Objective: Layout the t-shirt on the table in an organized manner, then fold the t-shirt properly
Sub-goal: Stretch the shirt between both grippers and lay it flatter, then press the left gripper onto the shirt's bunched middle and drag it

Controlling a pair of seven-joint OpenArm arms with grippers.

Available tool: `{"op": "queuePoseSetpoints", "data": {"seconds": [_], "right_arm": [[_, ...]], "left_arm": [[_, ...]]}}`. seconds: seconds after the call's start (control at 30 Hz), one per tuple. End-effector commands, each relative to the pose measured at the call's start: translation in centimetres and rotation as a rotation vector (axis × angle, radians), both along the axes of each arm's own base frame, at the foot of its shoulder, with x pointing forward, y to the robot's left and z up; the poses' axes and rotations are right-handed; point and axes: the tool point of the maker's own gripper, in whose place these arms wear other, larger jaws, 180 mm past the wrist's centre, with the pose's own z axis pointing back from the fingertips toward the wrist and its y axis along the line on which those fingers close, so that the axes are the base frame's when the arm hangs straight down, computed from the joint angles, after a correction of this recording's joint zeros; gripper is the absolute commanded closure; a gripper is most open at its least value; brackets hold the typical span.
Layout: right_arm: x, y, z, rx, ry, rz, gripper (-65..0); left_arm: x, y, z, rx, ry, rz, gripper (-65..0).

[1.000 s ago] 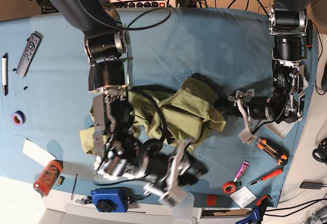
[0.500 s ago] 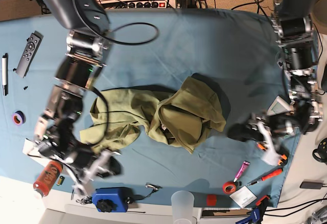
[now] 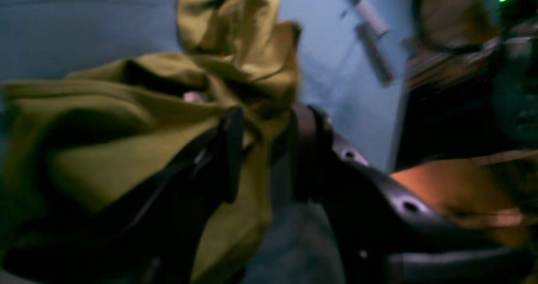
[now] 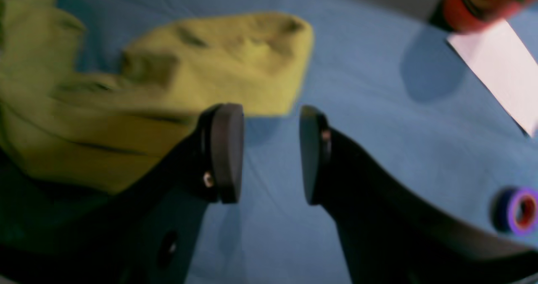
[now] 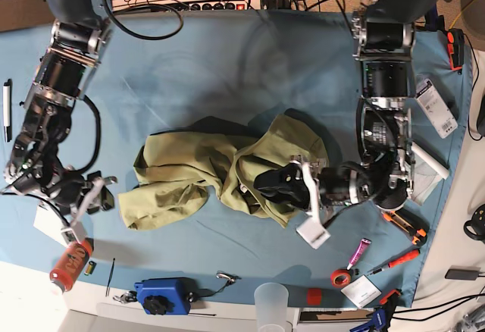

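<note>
- The counter [image 5: 250, 59] fills my base view, a wide surface under a light-blue cloth with a few wrinkles.
- The t-shirt [image 5: 227, 173] lies crumpled near the middle of the counter, an olive-green heap with one bunched lobe toward the left arm and a flatter part spreading toward the right arm.
- My left pincer [image 5: 282, 184] hovers well above the bunched lobe; in the left wrist view its fingers [image 3: 231, 153] stand part-way apart with a fold of green fabric between them, but the picture is blurred and I cannot tell whether they actually pinch it.
- My right pincer [image 4: 269, 153] is released: the right wrist view shows both pads apart with only blue cloth between them, just beside the shirt's edge and not touching it.
- A white paper slip [image 4: 500, 69] lies near the counter's edge beyond the right pincer.
- An orange can [image 5: 70, 264] rests beside that slip.
- A purple tape roll [image 4: 519, 210] sits on the cloth, well apart from the shirt.
</note>
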Motion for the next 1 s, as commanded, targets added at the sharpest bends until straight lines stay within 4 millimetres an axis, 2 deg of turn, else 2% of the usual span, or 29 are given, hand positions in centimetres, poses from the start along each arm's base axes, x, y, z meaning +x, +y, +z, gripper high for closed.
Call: {"op": "queuePoseSetpoints", "data": {"seconds": [0.0, 0.2, 0.33, 0.47, 0.57, 0.8, 0.97], "right_arm": [[0.8, -0.7, 2.2, -0.006, -0.066, -0.005, -22.7], [0.7, -1.7, 2.6, 0.003, -0.08, -0.035, -22.7], [0.6, -1.8, 2.5, 0.003, -0.078, -0.038, -22.7], [0.6, -1.8, 2.5, 0.001, -0.075, -0.038, -22.7], [0.6, -1.8, 2.5, 0.002, -0.075, -0.038, -22.7], [0.6, -1.8, 2.5, 0.002, -0.075, -0.038, -22.7], [0.6, -1.8, 2.5, 0.002, -0.075, -0.038, -22.7]], "left_arm": [[0.2, -0.5, 1.3, 0.014, -0.061, -0.014, -18.0], [-3.4, -3.6, -2.4, 0.335, -0.17, -0.134, -18.0], [-2.4, -4.3, -3.7, 0.554, -0.281, -0.041, -18.2], [-1.8, -4.5, -4.7, 0.706, -0.37, 0.015, -24.4], [-1.6, -4.8, -5.0, 0.757, -0.413, 0.067, -28.1], [-2.2, -5.0, -5.6, 0.773, -0.372, 0.096, -28.2], [-2.6, -5.9, -5.6, 0.714, -0.36, 0.08, -28.1]]}}
